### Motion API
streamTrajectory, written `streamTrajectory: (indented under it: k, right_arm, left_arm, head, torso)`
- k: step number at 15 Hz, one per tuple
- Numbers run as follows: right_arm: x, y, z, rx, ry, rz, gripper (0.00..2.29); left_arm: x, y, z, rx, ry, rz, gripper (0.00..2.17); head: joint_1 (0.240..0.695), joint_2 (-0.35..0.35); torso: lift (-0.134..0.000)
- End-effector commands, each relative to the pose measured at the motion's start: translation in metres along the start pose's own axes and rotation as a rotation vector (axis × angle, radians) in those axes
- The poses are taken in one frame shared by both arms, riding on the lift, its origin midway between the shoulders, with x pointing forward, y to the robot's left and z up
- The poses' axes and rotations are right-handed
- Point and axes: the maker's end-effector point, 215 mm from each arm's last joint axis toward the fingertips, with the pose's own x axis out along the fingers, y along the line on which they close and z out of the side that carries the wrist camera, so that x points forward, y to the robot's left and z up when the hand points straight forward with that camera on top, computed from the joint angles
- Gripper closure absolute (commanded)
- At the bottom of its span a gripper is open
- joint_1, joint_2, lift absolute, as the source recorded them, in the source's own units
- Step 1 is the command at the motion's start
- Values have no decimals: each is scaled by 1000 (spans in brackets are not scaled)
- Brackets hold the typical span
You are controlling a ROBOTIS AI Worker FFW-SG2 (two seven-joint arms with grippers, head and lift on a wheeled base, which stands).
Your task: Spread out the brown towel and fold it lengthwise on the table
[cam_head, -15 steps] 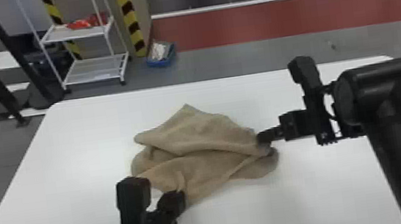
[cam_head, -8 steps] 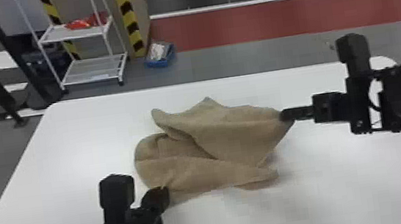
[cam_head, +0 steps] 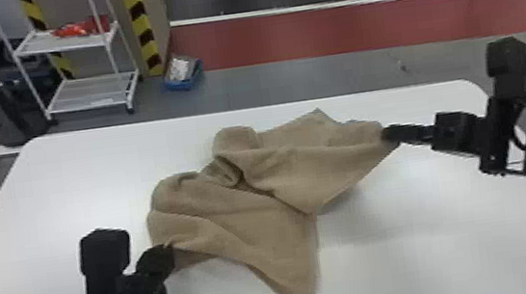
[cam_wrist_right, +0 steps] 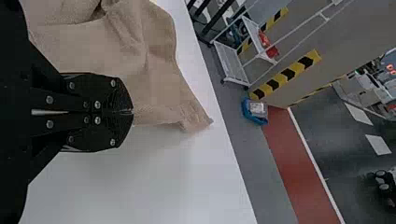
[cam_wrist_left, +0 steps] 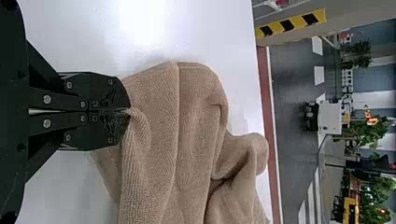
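Left gripper (cam_head: 161, 258) is closed on the towel (cam_head: 264, 197), pinching its near-left edge low over the tabletop (cam_head: 439, 237). Right gripper (cam_head: 390, 134) is also closed on it, at the far-right end, with that arm reaching across the tabletop's right side. Between the two, the towel lies in a loose, crumpled diagonal around the middle of the tabletop, partly spread, with folds doubled over one another and a deep crease near its centre. A shadow shows under the part near the right gripper, and the towel's lower edge slants up to those fingertips.

One corner points away from the robot and comes near the far edge of the tabletop, leaving a narrow strip of white between. Another corner hangs toward the robot's side, well apart from the far edge, with its outline bowing in toward the left gripper. Left of the towel, a broad band of white runs to the slanting left edge; on the right, a wide stretch lies below the right gripper, giving room toward the robot and the right edge.

In the left wrist view, a small fold is gathered between the fingertips, and soft ridges run on from it. In the right wrist view, the towel's edge continues past the fingertips to a corner just beside the tabletop's edge. Beyond the far edge, on the floor, stand a white rack (cam_head: 89, 91) and a blue bin (cam_head: 180, 83).
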Motion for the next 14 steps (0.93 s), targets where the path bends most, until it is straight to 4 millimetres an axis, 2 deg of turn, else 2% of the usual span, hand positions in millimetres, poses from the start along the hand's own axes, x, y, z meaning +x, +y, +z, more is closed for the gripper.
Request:
streamTrajectory:
  k: [1, 6, 8, 9, 10, 11, 12, 14]
  right_arm:
    - [-10, -13, 0, 21, -30, -10, 1507]
    - [-45, -41, 1, 43, -79, -52, 1507]
    - [-47, -41, -1, 41, -76, -52, 1507]
    - [-47, -41, -3, 45, -72, -54, 1507]
    - [-48, -43, -2, 43, -74, -58, 1507]
    - [-48, -41, -4, 44, -73, -54, 1507]
    - [-48, -40, -7, 47, -70, -46, 1507]
    - [-53, -50, -10, 50, -77, -73, 1507]
  left_arm:
    - [3, 13, 8, 20, 0, 32, 1713]
    - [29, 33, 32, 35, -21, 99, 1710]
    - [41, 39, 41, 48, -37, 138, 1642]
    - [44, 42, 52, 54, -74, 158, 1119]
    - [43, 43, 59, 55, -102, 160, 313]
    - [38, 46, 57, 51, -104, 165, -2]
    - [30, 51, 54, 46, -106, 171, -2]
    - [12, 60, 51, 35, -119, 185, 33]
  head:
    - [695, -14]
    - [695, -35]
    - [695, -41]
    - [695, -41]
    - [695, -40]
    - [695, -39]
    - [695, -40]
    - [695, -34]
  torso:
    - [-124]
    - [-124]
    - [-124]
    - [-124]
    - [-124]
    - [-124]
    - [-124]
    - [-124]
